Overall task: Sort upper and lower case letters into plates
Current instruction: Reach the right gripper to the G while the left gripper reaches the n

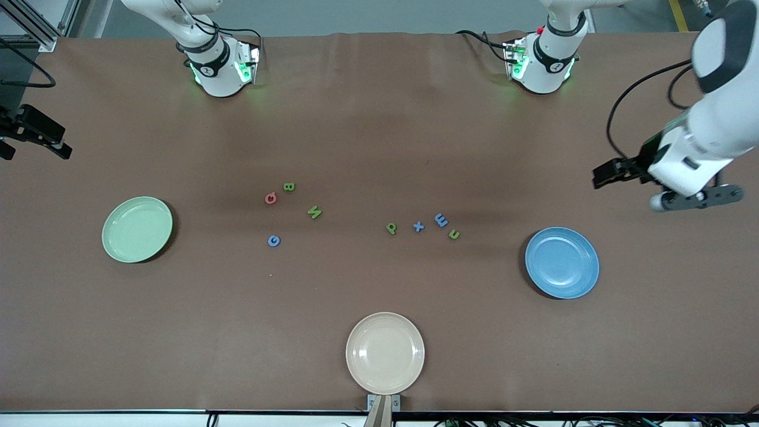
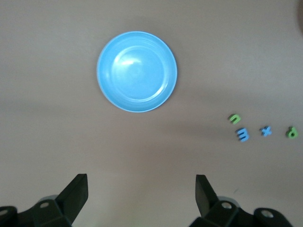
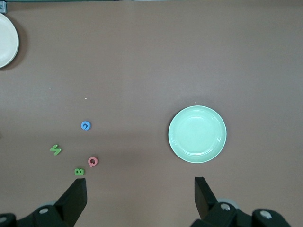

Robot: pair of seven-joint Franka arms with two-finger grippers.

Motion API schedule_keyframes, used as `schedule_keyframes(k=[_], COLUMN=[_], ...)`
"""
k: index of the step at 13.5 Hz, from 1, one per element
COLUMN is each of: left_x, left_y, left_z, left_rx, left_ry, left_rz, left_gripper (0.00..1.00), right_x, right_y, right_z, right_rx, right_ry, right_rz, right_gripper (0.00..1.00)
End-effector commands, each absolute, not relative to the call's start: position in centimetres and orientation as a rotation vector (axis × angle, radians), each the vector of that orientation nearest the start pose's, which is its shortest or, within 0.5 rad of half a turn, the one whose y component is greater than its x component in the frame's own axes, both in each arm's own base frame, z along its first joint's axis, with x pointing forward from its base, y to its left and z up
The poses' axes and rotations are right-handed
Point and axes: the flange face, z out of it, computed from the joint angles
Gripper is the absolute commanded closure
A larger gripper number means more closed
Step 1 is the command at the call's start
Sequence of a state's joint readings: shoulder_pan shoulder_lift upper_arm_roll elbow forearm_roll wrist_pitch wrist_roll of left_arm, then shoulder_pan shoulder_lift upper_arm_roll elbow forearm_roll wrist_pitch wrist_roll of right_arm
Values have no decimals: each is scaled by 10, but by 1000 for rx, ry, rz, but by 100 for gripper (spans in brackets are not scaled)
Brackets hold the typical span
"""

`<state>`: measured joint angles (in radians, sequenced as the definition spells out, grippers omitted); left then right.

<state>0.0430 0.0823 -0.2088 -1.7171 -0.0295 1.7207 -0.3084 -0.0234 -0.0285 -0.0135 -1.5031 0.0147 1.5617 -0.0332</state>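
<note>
Green plate (image 1: 137, 229) and blue plate (image 1: 561, 262) are sitting empty; all eight letters (image 1: 315, 212) are lying between them, unsorted; left gripper (image 2: 141, 191) and right gripper (image 3: 140, 195) are hovering released over bare table.

My right gripper (image 1: 6, 151) is mostly cut off by the front view's edge. In my right wrist view, the cream plate (image 3: 7, 40) is cut by the edge too. My fingertips (image 2: 78, 182) show in both wrist views, but the rest of each gripper is cut off.
</note>
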Motion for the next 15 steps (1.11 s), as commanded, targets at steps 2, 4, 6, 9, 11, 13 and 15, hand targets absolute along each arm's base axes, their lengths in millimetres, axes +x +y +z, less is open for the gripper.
schedule_keyframes(k=[2,4,6,9,11,13,15], left_x=[557,551,551,551,556,552,549], left_y=[-136,-163,-187,-231,-238,-260,-277], left_z=[458,408,370,323,294,271,251], left_rx=[-3143,-3106,-3075,-3028,-3011,-2990,-2947], left_ry=[-349,-454,-640,-900,-1011,-1119,-1247], left_rz=[131,194,179,156,148,135,138], left_gripper=[0,0,0,0,0,0,2], right_x=[550,557,568,583,594,594,598], right_y=[-4,8,27,63,89,102,124], right_z=[664,652,634,600,577,568,545], right_rx=[-3122,-3122,-3119,-3118,-3115,-3117,-3130], right_ry=[-27,-60,-112,-202,-259,-257,-320], right_rz=[-128,-91,-55,20,42,62,127], right_gripper=[0,0,0,0,0,0,0])
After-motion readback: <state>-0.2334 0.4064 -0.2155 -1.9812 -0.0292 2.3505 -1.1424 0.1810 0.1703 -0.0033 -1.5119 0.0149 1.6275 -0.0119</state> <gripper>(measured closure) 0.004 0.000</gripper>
